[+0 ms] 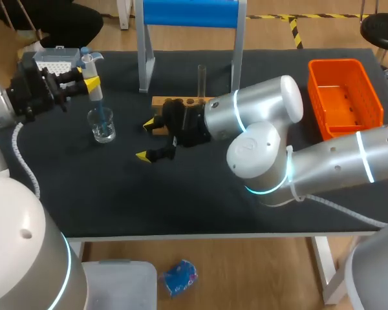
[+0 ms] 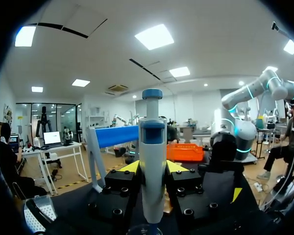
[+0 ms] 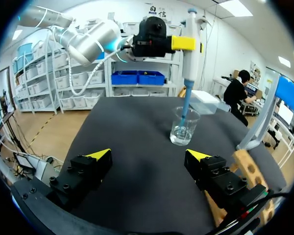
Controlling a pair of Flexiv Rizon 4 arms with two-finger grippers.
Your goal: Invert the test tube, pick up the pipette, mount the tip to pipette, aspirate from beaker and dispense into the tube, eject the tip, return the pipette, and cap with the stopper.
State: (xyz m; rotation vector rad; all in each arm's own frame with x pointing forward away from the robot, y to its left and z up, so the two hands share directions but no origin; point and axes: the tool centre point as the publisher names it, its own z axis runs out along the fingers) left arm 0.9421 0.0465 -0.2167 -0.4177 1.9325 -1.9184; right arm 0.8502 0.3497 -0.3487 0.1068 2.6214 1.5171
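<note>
My left gripper (image 1: 88,84) is shut on the pipette (image 1: 92,76), holding it upright with its blue tip dipped into the glass beaker (image 1: 102,126). In the left wrist view the pipette (image 2: 152,166) stands between the yellow-tipped fingers (image 2: 130,167). From the right wrist view, the pipette (image 3: 190,44) reaches down into the beaker (image 3: 183,126) ahead of my right gripper (image 3: 150,155), which stands open and holds nothing. In the head view my right gripper (image 1: 153,138) hovers mid-table beside the wooden rack (image 1: 181,102), where a clear test tube (image 1: 201,79) stands upright. The tip box (image 1: 57,59) sits at the far left.
An orange basket (image 1: 344,97) stands at the right of the table. A grey frame with a blue top bar (image 1: 189,35) rises behind the rack. The wooden rack (image 3: 250,172) lies close beside my right gripper's finger.
</note>
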